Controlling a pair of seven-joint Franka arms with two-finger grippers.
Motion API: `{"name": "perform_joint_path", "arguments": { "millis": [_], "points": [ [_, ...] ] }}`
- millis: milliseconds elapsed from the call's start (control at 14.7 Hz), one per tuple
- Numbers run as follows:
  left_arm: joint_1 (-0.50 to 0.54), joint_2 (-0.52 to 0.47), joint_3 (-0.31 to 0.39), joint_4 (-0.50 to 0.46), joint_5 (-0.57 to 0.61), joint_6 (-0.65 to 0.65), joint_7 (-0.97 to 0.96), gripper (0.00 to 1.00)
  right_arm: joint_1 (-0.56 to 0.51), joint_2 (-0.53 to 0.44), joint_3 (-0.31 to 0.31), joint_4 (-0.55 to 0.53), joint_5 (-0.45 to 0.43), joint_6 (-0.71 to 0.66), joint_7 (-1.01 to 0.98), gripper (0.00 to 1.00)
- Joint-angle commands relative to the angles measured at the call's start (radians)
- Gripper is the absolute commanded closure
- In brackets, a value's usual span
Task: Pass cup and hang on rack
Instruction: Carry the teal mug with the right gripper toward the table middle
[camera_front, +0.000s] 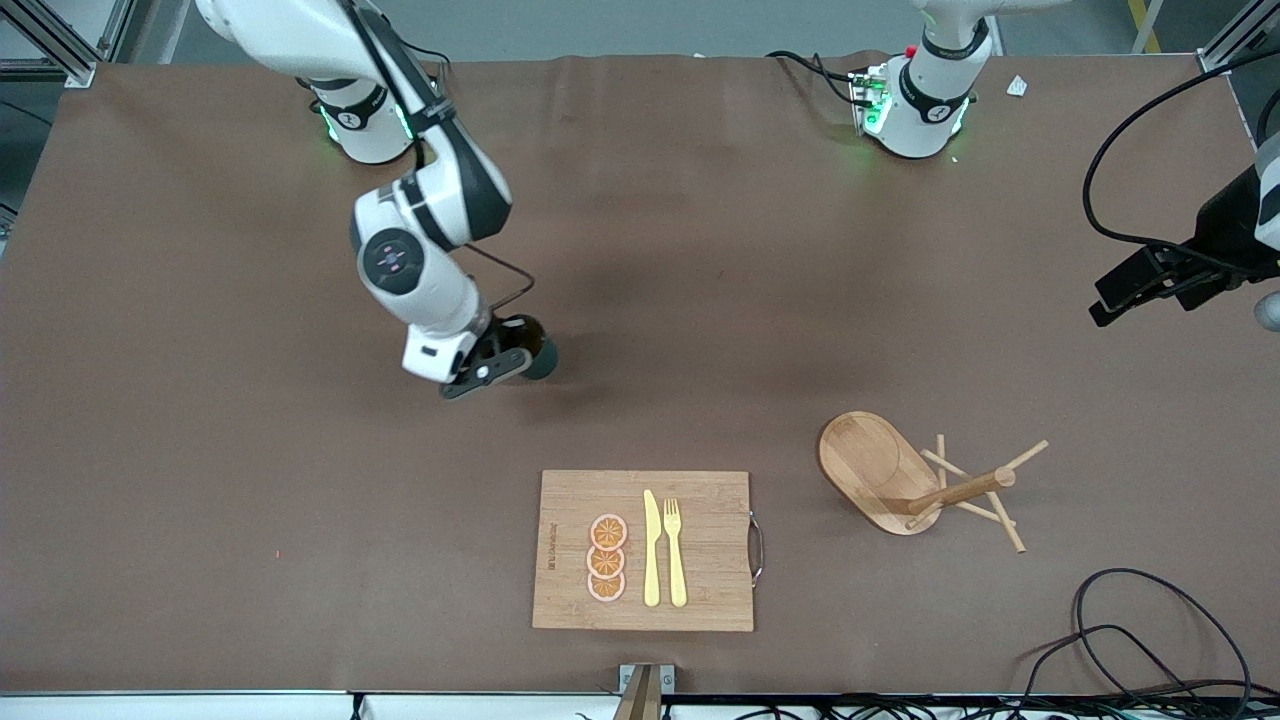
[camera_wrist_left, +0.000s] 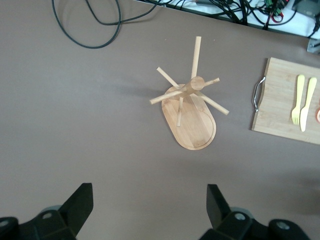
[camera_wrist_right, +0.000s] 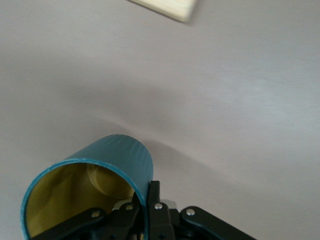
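Front view: in the centre-left of the frame the right gripper (camera_front: 497, 360) holds the cup (camera_front: 533, 354) over the brown tabletop (camera_front: 700, 250). The rack (camera_front: 905, 480) stands lower right.

Left wrist view: the left gripper (camera_wrist_left: 150, 210) waits high over the rack (camera_wrist_left: 192, 112), jaws apart.

Right wrist view: jaws clamped on the cup's rim wall. The cup (camera_wrist_right: 95, 192) is teal outside, mustard inside. It looks stiff, light, probably slippery; the wall is the best hold.
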Motion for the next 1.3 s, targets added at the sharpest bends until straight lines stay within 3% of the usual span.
{"name": "perform_joint_path", "arguments": {
  "millis": [0,341,614,887,1229],
  "points": [
    [0.017,0.005,-0.004,0.012,0.018,0.022,0.051,0.00,0.106,0.060,-0.018,0.086,0.008,0.003,0.111,1.00],
    [0.018,-0.001,-0.013,0.006,-0.018,0.024,0.061,0.00,0.192,0.198,-0.018,0.248,-0.075,-0.005,0.314,1.00],
    [-0.008,0.003,-0.032,-0.019,-0.011,-0.006,0.045,0.00,0.240,0.279,-0.021,0.334,-0.081,-0.005,0.403,1.00],
    [-0.017,0.005,-0.035,-0.039,-0.019,-0.033,0.008,0.00,0.260,0.298,-0.021,0.362,-0.090,-0.005,0.449,0.99],
    [-0.090,0.005,-0.041,-0.037,-0.007,-0.080,-0.177,0.00,0.266,0.302,-0.023,0.362,-0.109,-0.005,0.452,0.97]
  ]
}}
